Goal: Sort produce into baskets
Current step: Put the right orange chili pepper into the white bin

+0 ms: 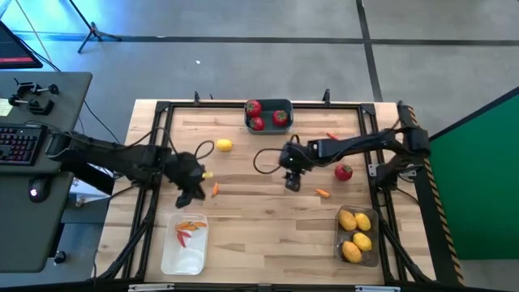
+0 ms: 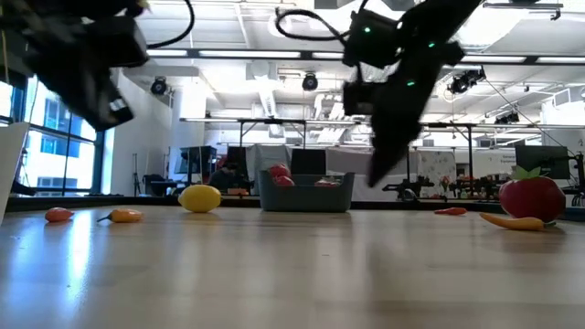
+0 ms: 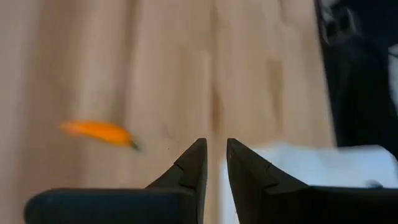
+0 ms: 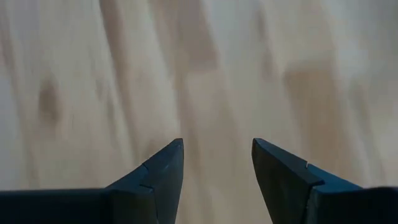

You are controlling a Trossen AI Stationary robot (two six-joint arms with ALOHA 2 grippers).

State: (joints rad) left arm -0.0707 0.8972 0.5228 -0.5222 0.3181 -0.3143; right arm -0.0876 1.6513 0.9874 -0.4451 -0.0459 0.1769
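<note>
My left gripper (image 1: 188, 195) hovers over the table's left part, its fingers a narrow gap apart (image 3: 216, 149) and empty. An orange pepper (image 1: 215, 189) lies just to its right and also shows in the left wrist view (image 3: 98, 131). The white basket (image 1: 185, 243), on its near side, holds red-orange peppers. My right gripper (image 1: 292, 185) is open and empty (image 4: 217, 152) above bare wood at the table's middle. A red tomato (image 1: 344, 171) and an orange pepper (image 1: 323, 193) lie to its right. A lemon (image 1: 224, 145) lies at the far left.
The dark blue-grey basket (image 1: 268, 113) at the far edge holds red tomatoes. The smoky basket (image 1: 375, 243) at the near right holds several lemons. A small yellow tag is on my left gripper, and a small red pepper (image 1: 331, 135) lies at the far right.
</note>
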